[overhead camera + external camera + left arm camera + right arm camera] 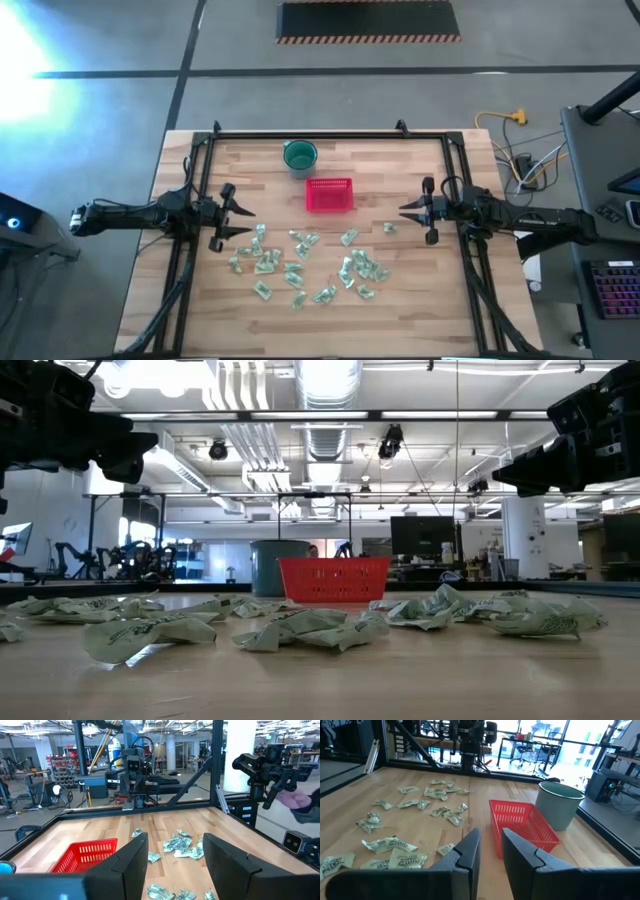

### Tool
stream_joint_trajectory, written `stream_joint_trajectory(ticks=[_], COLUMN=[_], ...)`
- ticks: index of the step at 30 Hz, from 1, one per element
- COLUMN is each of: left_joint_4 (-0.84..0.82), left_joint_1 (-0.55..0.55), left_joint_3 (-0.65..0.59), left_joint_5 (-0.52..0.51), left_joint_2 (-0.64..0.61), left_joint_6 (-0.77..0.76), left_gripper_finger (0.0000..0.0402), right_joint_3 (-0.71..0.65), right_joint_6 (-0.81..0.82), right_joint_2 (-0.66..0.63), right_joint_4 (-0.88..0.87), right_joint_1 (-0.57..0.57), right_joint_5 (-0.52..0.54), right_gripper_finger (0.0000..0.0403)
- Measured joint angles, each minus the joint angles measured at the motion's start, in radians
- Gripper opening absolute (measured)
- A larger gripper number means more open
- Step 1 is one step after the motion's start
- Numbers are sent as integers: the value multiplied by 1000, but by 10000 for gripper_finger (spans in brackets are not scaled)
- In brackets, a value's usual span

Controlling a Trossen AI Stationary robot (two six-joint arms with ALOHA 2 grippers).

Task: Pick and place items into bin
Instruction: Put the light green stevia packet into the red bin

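Several pale green-and-white crinkled wrapped pieces (300, 262) lie scattered flat on the wooden table, toward its near half; they also show in the low view (300, 628) and both wrist views (395, 845) (180, 845). The red mesh basket (329, 195) stands on the table near its middle, beyond the pieces (520, 825). My left gripper (240, 220) hovers open above the table's left side, level, pointing right. My right gripper (405, 213) hovers open at the right side, pointing left. Neither touches anything.
A round dark green cup (299, 154) stands just beyond the basket toward the far edge (560, 802). A black metal frame (330, 134) runs around the table's edges. Bare wood lies between the basket and each gripper. Cables and a desk sit off the right side.
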Motion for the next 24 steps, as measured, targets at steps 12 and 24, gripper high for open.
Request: stream_joint_trajectory(ticks=[12,24], left_joint_4=[0,0], left_joint_1=[0,0], left_joint_3=[0,0], left_joint_5=[0,0], left_joint_2=[0,0], left_joint_6=[0,0], left_gripper_finger=[173,173], right_joint_3=[0,0], right_joint_6=[-94,258], right_joint_2=[0,0], right_joint_4=[0,15], right_joint_1=[0,0], right_joint_5=[0,0], right_gripper_finger=[68,68])
